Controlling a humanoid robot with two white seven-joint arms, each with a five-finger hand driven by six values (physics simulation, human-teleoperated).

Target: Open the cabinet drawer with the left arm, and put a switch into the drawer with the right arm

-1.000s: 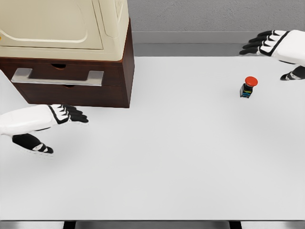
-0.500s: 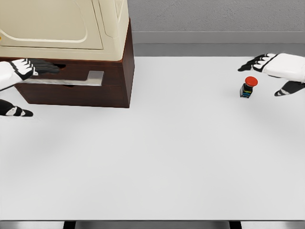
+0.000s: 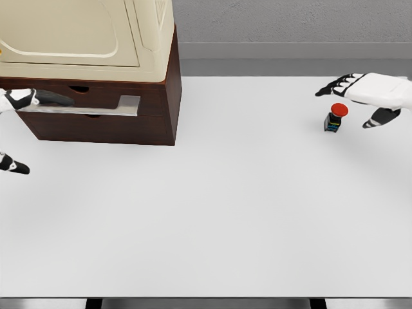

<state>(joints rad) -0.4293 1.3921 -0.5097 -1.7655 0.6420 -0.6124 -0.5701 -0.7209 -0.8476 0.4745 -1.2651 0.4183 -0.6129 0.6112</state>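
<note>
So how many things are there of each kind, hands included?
Robot hands: 2, left hand at the drawer handle, right hand above the switch.
Switches: 1, red-topped switch on the table.
Cabinets: 1, brown cabinet under a cream unit.
Total: 4, plus handle, unit, table.

Dark glossy wood cabinet (image 3: 151, 109) with brushed metal handle (image 3: 96, 106); smooth matt white table (image 3: 225, 206); glossy red-capped plastic switch (image 3: 335, 117).
</note>
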